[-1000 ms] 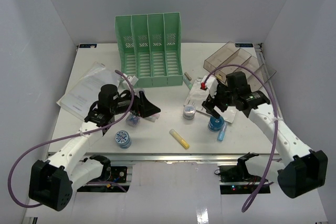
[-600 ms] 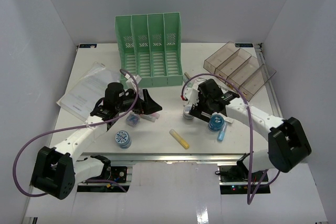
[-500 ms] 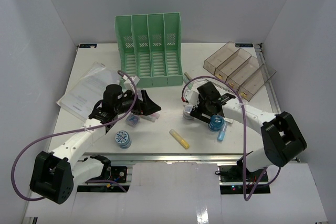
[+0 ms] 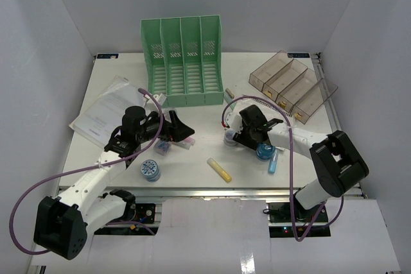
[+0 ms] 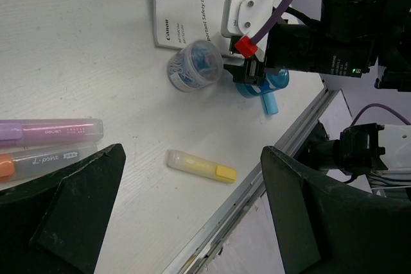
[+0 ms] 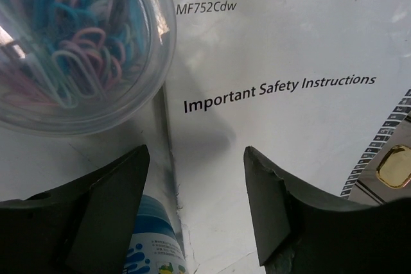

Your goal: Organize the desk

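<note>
Nearest, just behind the metal front rail, the white worktop [image 4: 192, 181] carries a yellow highlighter [image 4: 219, 169]. It lies between the two arms, its long axis running from far-left to near-right. A round tub [image 4: 149, 169] with a blue-patterned top sits to its left. To its right is a pale blue tube [image 4: 273, 162], just beside a blue-capped bottle [image 4: 263, 152]. The worktop itself spans the whole scene under every item.

A little farther in, the left end effector [image 4: 185, 131] hangs high with its fingers [image 5: 70, 216] spread apart and nothing between them. A purple highlighter [image 5: 51, 131] and an orange highlighter [image 5: 38, 158] lie parallel just beside one finger. The yellow highlighter shows in the gap of the left wrist view, so this arm looks aimed at it, though the right arm seems about as close.

The right end effector [image 4: 239, 136] is likewise open and empty, its fingers [image 6: 83, 210] over a booklet [image 6: 276, 81] printed "Important Safety Instructions". A clear jar of paper clips [image 6: 77, 43] stands off to one side of the gap, not between the fingers. Taking it would probably call for a sideways shift first.

Farthest stand a green file rack [image 4: 183, 62], a brown compartment tray [image 4: 292, 88] to its right, and loose papers [image 4: 106, 110] at the left.

From above, the booklet barely separates from the white surface. Whether the jar rests on the booklet I cannot tell. The bottle is cut off at the bottom of the right wrist view.
</note>
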Robot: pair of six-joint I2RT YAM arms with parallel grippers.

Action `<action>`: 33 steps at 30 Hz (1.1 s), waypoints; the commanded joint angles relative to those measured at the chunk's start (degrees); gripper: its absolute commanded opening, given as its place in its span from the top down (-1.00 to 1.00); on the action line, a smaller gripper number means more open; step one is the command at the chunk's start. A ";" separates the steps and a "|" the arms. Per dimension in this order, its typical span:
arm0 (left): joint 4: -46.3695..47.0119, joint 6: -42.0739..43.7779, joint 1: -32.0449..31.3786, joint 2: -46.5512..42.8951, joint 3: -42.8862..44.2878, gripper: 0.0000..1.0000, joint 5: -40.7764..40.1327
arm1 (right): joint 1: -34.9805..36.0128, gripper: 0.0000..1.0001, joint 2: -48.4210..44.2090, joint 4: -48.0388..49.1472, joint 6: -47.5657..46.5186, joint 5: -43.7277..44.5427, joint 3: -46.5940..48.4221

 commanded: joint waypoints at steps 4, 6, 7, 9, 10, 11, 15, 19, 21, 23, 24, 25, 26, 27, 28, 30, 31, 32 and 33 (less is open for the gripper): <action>0.46 -2.58 -0.17 -2.39 -1.99 -0.96 -0.94 | 0.22 -0.04 2.04 4.65 0.50 1.71 -0.90; 0.58 -3.81 -0.24 -2.79 -2.42 -0.96 -1.81 | 0.22 0.08 2.23 4.89 0.76 1.75 -0.98; 0.78 -4.50 -0.24 -2.90 -2.64 -0.96 -1.99 | 0.22 0.13 2.23 5.05 0.86 1.64 -1.04; 1.27 -5.88 -0.18 -3.09 -3.04 -0.96 -2.01 | 0.22 0.18 2.12 5.13 1.03 1.48 -1.19; 1.89 -6.95 -0.24 -3.13 -3.35 -0.96 -2.00 | 0.22 0.20 1.81 5.06 1.06 1.41 -1.31; 3.38 -7.73 -0.24 -3.08 -3.82 -0.96 -1.95 | 0.22 0.25 1.55 5.01 1.16 1.15 -1.52; 7.76 -11.69 -0.15 -1.50 -4.29 -0.96 -0.66 | -0.08 0.40 -0.82 4.48 2.06 -0.92 -1.83; 10.62 -17.50 -0.31 2.89 -3.47 -0.96 -0.75 | -1.26 0.56 -4.35 3.26 3.10 -4.84 -1.44; 11.54 -19.89 -0.56 5.76 -2.26 -0.96 -0.81 | -2.09 0.61 -6.38 2.55 3.63 -6.39 -1.31; 12.66 -21.56 -1.13 8.40 -0.93 -0.96 -0.77 | -2.85 0.64 -8.19 2.13 4.05 -9.06 -1.25; 13.32 -22.42 -1.60 9.64 -0.24 -0.96 -1.31 | -3.25 0.66 -9.15 1.86 4.28 -10.29 -1.25; 13.90 -23.29 -2.15 10.90 0.51 -0.96 -1.91 | -3.67 0.68 -10.13 1.61 4.51 -11.49 -1.25; 14.15 -24.19 -2.81 12.41 1.48 -0.96 -2.28 | -4.15 0.69 -11.15 1.42 4.75 -12.52 -1.25; 14.31 -25.22 -3.56 13.41 2.68 -0.96 -3.02 | -4.53 0.70 -12.20 1.22 4.91 -13.46 -1.20; 14.38 -26.27 -4.21 15.07 3.74 -0.96 -3.93 | -4.79 0.71 -13.03 1.07 5.03 -14.54 -1.16; 14.39 -29.36 -5.37 17.94 5.87 -0.96 -5.87 | -5.44 0.72 -14.52 0.86 5.16 -16.16 -1.15; 14.47 -30.12 -6.04 20.23 6.63 -0.96 -6.32 | -5.67 0.72 -15.25 0.85 5.16 -16.54 -1.07; 14.54 -30.89 -6.46 22.54 8.45 -0.96 -6.53 | -6.02 0.72 -15.61 0.64 5.16 -17.24 -0.93; 14.55 -31.40 -7.34 24.15 9.73 -0.96 -6.77 | -6.30 0.73 -15.89 0.53 5.16 -17.67 -0.90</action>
